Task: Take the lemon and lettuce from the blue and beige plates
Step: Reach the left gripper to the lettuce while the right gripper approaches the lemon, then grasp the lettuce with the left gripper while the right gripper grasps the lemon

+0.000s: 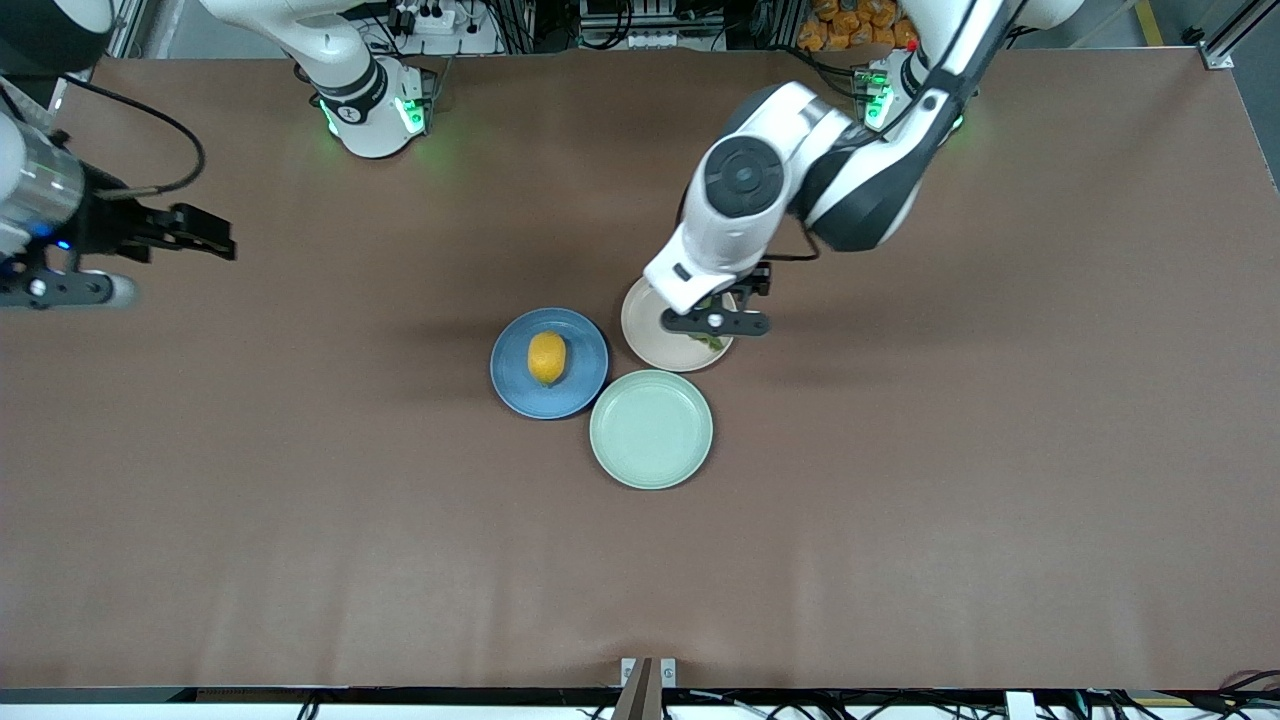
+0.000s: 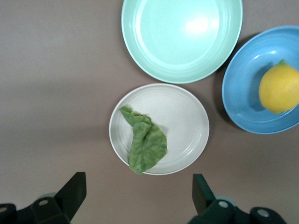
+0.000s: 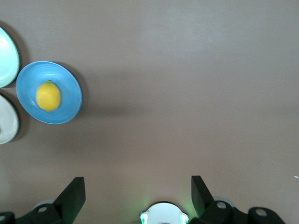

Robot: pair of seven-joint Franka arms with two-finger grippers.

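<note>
**Left gripper over the beige plate, right arm moving at the worktop's end**

Brown and matte, the worktop (image 1: 900, 520) carries three plates clustered near its middle, and we find no brand, label or readable writing on any of them. We see the blue plate (image 1: 549, 362) toward the right arm's end of the group, with the lemon (image 1: 547, 357) lying in its middle. Just beside it, toward the left arm's end, sits the beige plate (image 1: 650, 335). The lettuce (image 2: 145, 142) lies flat on that plate, a wrinkled green leaf reaching from the plate's middle to its rim. From the front most of the leaf is hidden under the arm. The mint-green plate (image 1: 651, 429) sits nearer to the front camera than the other two, its rim close against both, and it holds nothing.

We see the left gripper (image 1: 722, 312) hanging over the beige plate. Its fingers (image 2: 72, 189) are spread wide, and in the left wrist view they show no contact with the plate or the leaf.

The right gripper (image 1: 205, 238) is moving over bare worktop at the right arm's end, well apart from the plates. Its fingers (image 3: 74, 193) are also spread wide and hold nothing. In the right wrist view the blue plate and lemon show well away from it.
</note>
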